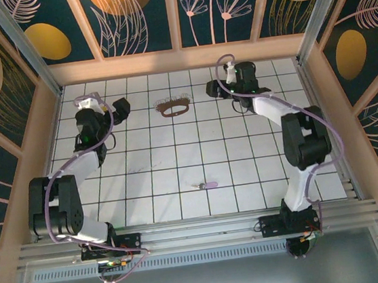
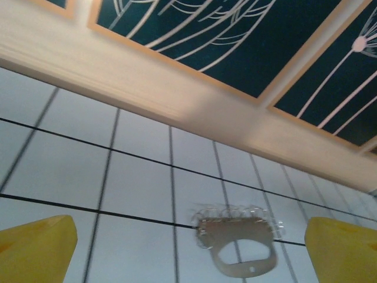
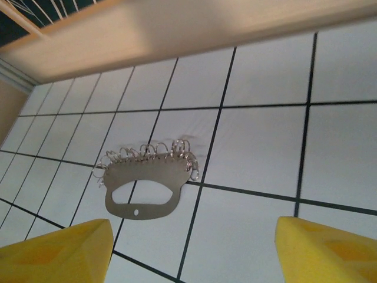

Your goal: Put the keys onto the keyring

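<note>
One keyring, a cut-out metal plate fringed with wire rings, is laid near the back wall between the left gripper and right gripper, both spread wide, empty; one lilac-headed key is laid nearer the front

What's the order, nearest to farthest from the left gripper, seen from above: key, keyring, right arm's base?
1. Keyring, just right of the left gripper.
2. Key, mid-table, toward the near edge.
3. Right arm's base, near-right corner.
</note>
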Robot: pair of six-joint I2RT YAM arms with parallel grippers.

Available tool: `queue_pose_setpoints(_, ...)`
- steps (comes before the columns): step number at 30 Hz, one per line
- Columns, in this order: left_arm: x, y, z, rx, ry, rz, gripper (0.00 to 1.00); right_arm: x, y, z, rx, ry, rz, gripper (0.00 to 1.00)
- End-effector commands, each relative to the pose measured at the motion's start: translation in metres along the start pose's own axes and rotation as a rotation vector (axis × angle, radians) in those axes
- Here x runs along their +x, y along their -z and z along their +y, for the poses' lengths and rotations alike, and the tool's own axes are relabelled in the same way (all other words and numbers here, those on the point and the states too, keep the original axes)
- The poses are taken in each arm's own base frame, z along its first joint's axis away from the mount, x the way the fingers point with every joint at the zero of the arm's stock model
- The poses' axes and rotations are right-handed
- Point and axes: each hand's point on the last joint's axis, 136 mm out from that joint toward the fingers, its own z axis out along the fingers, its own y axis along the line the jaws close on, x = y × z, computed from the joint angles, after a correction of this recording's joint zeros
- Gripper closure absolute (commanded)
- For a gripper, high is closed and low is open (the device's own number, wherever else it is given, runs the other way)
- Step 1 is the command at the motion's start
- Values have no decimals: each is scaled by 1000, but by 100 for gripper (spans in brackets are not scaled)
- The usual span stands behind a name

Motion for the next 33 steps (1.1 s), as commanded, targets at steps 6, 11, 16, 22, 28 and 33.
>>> queue_pose_setpoints(6,-13,0,-44,216,125,4,1,23,-64,0,-56,-56,164,35)
queue_pose_setpoints(11,-26,11,-51,236,153,-50,1,32,-87,7,-97,-62,194,37)
queue_pose_setpoints(16,-34,26,-61,264,146,-77,1,44,-101,28,-120,-38,212,40)
queue_pose_setpoints(22,-43,39,-55,211,202,-127,1,60,-119,48,-134,-7,238,40)
queue_pose_setpoints(28,-60,55,-44,140,231,-232,1,71,-134,64,-154,16,260,40)
queue_pose_setpoints(33,-60,53,-42,125,253,-226,1,78,-145,74,-149,43,283,40)
